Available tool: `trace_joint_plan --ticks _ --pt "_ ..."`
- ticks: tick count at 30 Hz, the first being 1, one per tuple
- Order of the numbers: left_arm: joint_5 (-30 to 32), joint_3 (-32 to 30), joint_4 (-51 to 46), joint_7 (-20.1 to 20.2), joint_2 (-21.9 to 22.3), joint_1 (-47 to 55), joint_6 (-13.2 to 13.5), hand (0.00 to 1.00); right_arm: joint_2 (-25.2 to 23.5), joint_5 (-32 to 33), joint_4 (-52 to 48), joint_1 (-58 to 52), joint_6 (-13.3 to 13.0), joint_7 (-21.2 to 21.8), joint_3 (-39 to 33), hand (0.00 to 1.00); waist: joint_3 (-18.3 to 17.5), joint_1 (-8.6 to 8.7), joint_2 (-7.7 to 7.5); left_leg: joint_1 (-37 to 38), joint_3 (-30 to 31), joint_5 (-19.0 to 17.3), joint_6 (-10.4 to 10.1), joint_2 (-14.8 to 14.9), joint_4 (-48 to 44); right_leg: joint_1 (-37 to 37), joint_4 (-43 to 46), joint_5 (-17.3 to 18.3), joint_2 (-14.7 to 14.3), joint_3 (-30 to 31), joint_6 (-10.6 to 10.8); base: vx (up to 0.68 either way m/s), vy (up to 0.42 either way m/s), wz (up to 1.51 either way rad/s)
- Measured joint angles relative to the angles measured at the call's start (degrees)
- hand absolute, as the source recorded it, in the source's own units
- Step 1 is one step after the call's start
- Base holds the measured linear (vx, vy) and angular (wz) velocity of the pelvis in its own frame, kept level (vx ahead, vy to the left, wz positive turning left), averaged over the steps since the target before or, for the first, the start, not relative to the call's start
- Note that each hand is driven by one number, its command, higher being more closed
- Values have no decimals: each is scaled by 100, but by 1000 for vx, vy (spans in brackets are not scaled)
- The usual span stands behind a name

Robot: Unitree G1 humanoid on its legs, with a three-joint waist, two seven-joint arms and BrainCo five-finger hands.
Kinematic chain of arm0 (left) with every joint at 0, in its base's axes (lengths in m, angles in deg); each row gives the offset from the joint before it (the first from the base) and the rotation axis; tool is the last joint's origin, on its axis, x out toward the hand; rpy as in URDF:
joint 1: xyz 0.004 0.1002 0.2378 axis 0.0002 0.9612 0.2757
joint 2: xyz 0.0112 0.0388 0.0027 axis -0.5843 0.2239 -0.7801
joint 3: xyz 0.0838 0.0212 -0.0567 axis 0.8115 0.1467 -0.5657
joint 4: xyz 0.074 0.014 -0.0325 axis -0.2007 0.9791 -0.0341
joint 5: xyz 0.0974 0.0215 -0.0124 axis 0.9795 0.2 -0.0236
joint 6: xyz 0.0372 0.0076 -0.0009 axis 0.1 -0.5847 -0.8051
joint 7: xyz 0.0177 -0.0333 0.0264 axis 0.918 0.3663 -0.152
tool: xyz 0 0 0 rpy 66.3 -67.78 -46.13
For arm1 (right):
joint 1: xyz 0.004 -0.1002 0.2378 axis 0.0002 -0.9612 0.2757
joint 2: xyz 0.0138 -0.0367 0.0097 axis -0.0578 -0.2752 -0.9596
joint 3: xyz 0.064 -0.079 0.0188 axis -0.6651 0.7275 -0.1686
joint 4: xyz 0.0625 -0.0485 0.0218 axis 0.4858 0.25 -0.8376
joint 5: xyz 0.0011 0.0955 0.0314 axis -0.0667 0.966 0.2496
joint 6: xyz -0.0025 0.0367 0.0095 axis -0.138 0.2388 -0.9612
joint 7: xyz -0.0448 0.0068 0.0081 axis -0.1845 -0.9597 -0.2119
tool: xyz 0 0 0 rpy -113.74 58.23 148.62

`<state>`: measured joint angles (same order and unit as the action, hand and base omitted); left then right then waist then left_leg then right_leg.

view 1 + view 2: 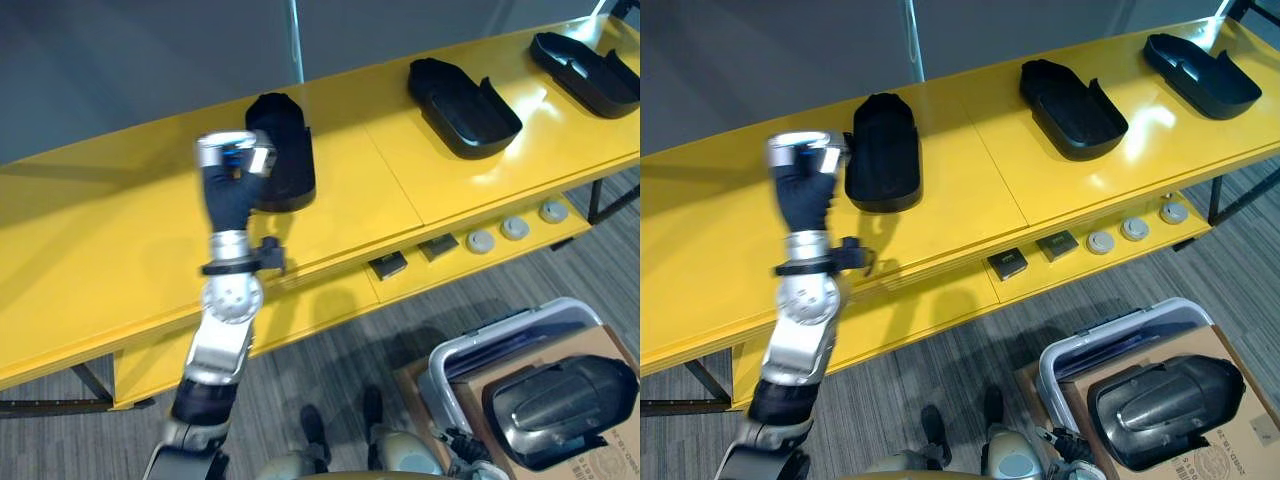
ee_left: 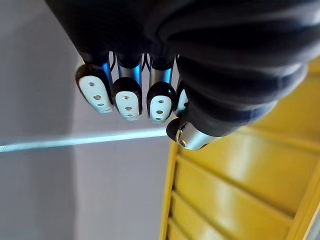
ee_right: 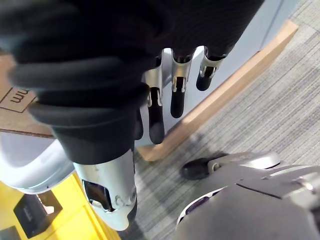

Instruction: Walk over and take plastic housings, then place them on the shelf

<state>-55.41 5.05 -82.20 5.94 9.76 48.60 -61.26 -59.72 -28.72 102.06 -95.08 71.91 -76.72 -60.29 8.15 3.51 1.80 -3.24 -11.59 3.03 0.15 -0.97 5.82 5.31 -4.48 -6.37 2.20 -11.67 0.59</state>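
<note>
Three black plastic housings lie open side up on the yellow shelf [image 1: 100,230]: one at the left [image 1: 285,150], one in the middle [image 1: 462,108], one at the far right [image 1: 588,72]. My left hand [image 1: 232,170] is raised over the shelf, just left of the left housing; whether it touches that housing I cannot tell. Its fingers [image 2: 127,97] are curled and hold nothing. Another dark housing [image 1: 562,405] rests dome up on a cardboard box [image 1: 605,455] at the lower right. My right hand [image 3: 178,95] hangs over the carpet with relaxed fingers, holding nothing.
The box sits in a grey bin [image 1: 500,335] on a wooden board. The shelf's lower ledge carries two small black blocks [image 1: 388,265] and three grey discs [image 1: 515,228]. A grey wall stands behind the shelf. The board's pale edge runs along the bin.
</note>
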Motion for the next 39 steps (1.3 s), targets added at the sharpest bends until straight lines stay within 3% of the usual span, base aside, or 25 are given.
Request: trace_joint_plan --ticks 2,5,11,12,16,23,33,38,39 --pt "-257 -509 4 -256 286 580 76 100 -11 -1 37 -7 0 -14 -1 0 -71 -150 -54 20 85 6 -8 3 1 0 129 91 14 -87 -16 17 18 21" --pt "-469 -675 139 -482 576 1387 63 100 -85 0 -74 -20 0 -64 -1 0 -162 -284 -128 55 179 6 -7 -1 5 -19 255 177 45 -201 -13 30 19 18" --pt "-755 -705 1274 -342 909 2313 -250 100 -351 -4 -837 -151 8 -176 311 0 -379 -367 -158 230 14 -105 113 25 1 -159 577 467 147 -421 46 37 27 17" --pt "-822 -703 1822 -224 908 2268 -376 0 -393 -6 -964 -125 12 -169 477 0 -390 -455 -158 268 -234 -121 110 76 -3 -158 642 511 165 -421 57 40 11 7" --pt "-654 -606 3680 410 898 2231 -953 0 -527 -62 -1185 20 42 -169 538 0 -421 -451 -202 249 -396 -261 101 103 -204 -119 858 681 218 -398 85 35 5 -4" --pt "-26 -54 6075 1064 676 1724 -1203 0 -489 -127 -835 85 91 -193 184 0 -441 -435 -207 274 -486 -317 -5 150 -194 -77 822 740 146 -251 69 74 -13 -10" --pt "513 411 7056 1381 272 1331 -1259 0 -374 -237 -639 474 94 -284 -55 0 -403 -318 -148 323 -695 -395 -129 218 -274 -42 681 734 33 22 53 85 -28 -17" --pt "527 556 7318 1441 245 1285 -1268 0 -309 -415 -687 626 20 -282 -44 0 -294 -259 -102 324 -872 -538 -321 230 -434 7 746 741 41 229 60 0 0 -20" --pt "527 563 7321 1441 246 1239 -1270 0 -262 -447 -710 667 -9 -283 -41 0 -186 -236 -51 256 -900 -673 -237 275 -652 12 787 758 35 255 62 -33 -15 -12"
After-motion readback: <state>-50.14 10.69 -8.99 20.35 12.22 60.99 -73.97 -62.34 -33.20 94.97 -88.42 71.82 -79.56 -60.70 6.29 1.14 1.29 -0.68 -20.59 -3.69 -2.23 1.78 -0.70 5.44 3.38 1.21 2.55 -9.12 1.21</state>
